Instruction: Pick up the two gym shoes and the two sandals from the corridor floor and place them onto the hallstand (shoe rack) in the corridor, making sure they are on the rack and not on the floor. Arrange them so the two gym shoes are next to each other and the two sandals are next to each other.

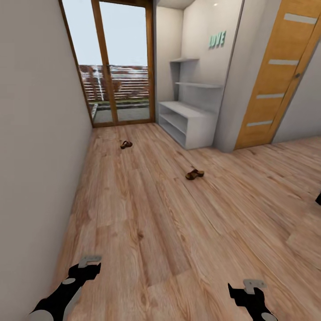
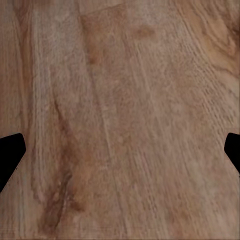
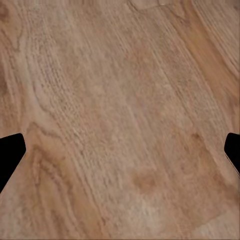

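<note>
Sandals (image 1: 195, 174) apart on corridor floor (image 1: 156, 223)

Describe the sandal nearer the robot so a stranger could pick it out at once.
Start at the light-grey shoe rack against the right wall, beside the glass door. From its front corner, come out toward the robot onto the wood floor; the nearer sandal lies there alone, small and dark brown. The other sandal lies farther off, closer to the glass door and left wall.
</note>
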### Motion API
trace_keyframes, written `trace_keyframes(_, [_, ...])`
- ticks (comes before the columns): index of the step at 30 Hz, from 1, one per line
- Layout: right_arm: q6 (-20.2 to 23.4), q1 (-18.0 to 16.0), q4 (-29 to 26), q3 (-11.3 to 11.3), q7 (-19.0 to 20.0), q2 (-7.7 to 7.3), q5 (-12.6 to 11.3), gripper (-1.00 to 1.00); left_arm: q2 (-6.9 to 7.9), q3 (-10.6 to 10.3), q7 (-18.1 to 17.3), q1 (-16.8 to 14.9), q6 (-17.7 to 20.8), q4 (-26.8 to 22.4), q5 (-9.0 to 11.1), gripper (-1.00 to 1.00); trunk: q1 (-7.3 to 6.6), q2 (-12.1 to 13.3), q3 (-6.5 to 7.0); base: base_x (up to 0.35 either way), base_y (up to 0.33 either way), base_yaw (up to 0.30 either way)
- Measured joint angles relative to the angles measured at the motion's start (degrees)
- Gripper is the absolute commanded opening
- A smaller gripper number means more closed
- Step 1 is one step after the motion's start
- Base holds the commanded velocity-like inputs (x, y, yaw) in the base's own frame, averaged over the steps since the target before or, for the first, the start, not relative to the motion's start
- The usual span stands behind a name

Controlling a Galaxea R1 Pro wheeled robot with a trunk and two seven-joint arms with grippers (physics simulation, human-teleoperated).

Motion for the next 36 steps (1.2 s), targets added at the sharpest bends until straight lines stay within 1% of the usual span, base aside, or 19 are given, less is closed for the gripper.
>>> trace_keyframes(36, [0.0,0.0,0.0,0.0,-0.1,0.0,0.0,1.0,0.0,0.0,0.0,0.0,0.0,0.1,0.0,1.0,0.0,0.0,0.0,0.34,0.0,0.0])
